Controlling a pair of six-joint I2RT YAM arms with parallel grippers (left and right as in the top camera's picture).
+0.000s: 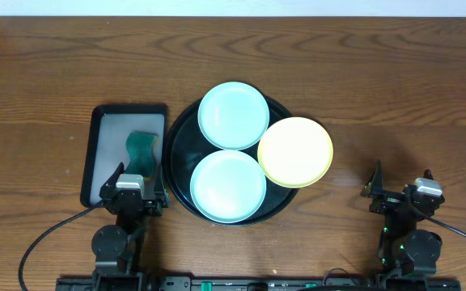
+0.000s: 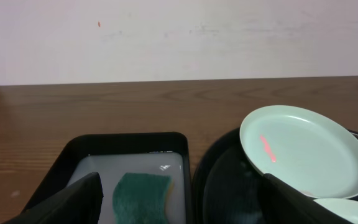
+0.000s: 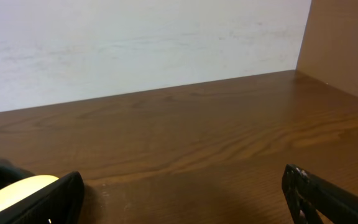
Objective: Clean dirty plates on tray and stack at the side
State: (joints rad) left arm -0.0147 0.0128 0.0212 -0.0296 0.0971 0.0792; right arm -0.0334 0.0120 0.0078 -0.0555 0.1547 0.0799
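Wooden table [image 1: 55,56], three plates [image 1: 233,115] on tray [image 1: 174,153], sponge [image 1: 141,152] in basin [image 1: 96,153]

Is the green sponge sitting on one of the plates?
No, the green sponge lies in the small rectangular tray, beside the big round tray that holds the plates.

The table [image 1: 55,65] under me is brown wood with a clear grain and a soft, low sheen, while the wall [image 2: 166,37] behind it is matt white. The round tray [image 1: 180,144] is glossy black, and the back mint-blue plate [image 1: 233,115], the front mint-blue plate [image 1: 227,186] and the yellow plate [image 1: 295,151] look smooth and lightly shiny, plastic or ceramic I cannot tell. The rectangular tray [image 1: 90,162] looks like smooth black plastic, the green sponge [image 1: 141,152] in it is coarse and fibrous, and my left gripper's fingers [image 2: 73,202] and right gripper's fingers [image 3: 328,196] look like matt black plastic.
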